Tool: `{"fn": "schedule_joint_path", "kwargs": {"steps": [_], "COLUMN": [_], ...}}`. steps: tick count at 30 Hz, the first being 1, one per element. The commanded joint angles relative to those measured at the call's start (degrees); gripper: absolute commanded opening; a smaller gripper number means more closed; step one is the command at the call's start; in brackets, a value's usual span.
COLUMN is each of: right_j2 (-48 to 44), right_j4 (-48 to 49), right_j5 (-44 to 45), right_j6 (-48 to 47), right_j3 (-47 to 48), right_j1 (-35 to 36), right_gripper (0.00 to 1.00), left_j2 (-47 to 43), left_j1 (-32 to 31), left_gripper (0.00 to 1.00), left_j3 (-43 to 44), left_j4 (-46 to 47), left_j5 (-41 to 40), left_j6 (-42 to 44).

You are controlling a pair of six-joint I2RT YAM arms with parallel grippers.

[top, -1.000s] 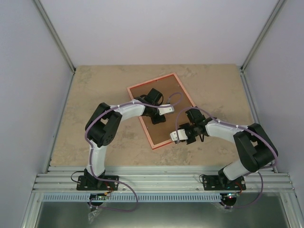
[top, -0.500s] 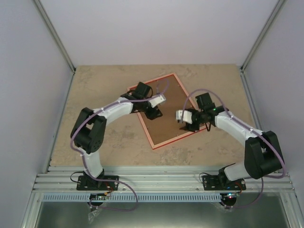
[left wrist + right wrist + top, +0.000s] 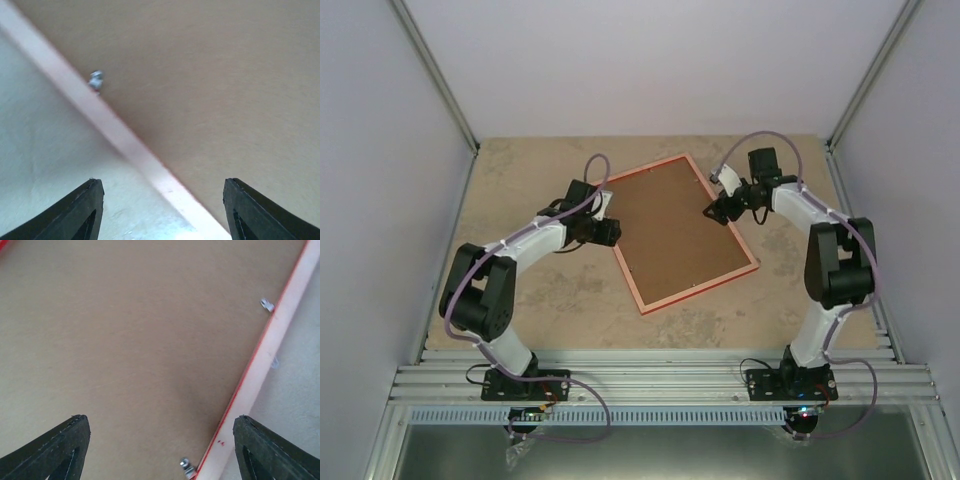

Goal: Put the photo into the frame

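Both hands were spread wide, with nothing between the fingers. The left hand [image 3: 161, 183] hung low over the left rail of the frame [image 3: 125, 139], one finger above the tabletop [image 3: 40, 150] and the other above the brown backing board [image 3: 225, 75]. A small metal tab [image 3: 95, 80] sat further along that rail. The right hand [image 3: 160, 417] hovered over the board just inside the frame's far right rail, where two more tabs showed.

The frame lay back-up with the board filling it. I could see no photo anywhere, and could not tell whether it lay beneath the board.

To my eye the tabs were the job. One hand should steady the frame while a fingertip pushed each tab flat over the board, gently, without skidding the frame.
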Motion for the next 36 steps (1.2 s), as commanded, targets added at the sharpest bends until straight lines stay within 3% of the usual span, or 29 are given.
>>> {"fn": "schedule_joint_path", "kwargs": {"steps": [1, 7, 16, 24, 29, 36], "right_j2": [5.82, 11.2, 9.62, 9.72, 6.37, 8.81], "right_j4": [0.44, -0.15, 0.22, -1.99, 0.32, -2.9], "right_j5": [5.6, 9.58, 9.64, 7.46, 2.03, -3.79], "right_j6": [11.66, 15.65, 15.74, 15.68, 16.76, 18.69], "right_j3": [5.0, 9.36, 9.2, 11.62, 9.23, 10.79], "right_j1": [-0.67, -1.98, -3.58, -5.07, -5.03, -7.89], "right_gripper": [0.79, 0.77, 0.77, 0.76, 0.77, 0.78], "left_j2": [1.35, 6.95, 15.84, 17.76, 16.95, 14.85], "left_j1": [1.25, 1.21, 1.05, 1.36, 1.91, 4.45], "left_gripper": [0.68, 0.68, 0.64, 0.36, 0.21, 0.0], "left_j3": [-0.96, 1.63, 8.01, 10.59, 12.01, 12.5], "left_j4": [-0.76, -0.72, -2.57, -5.25, -5.49, -4.92], "left_j5": [-5.12, -4.87, -6.13, -10.32, -6.94, -2.9], "left_j6": [-12.87, -17.38, -21.42, -20.5, -19.7, -18.28]}}
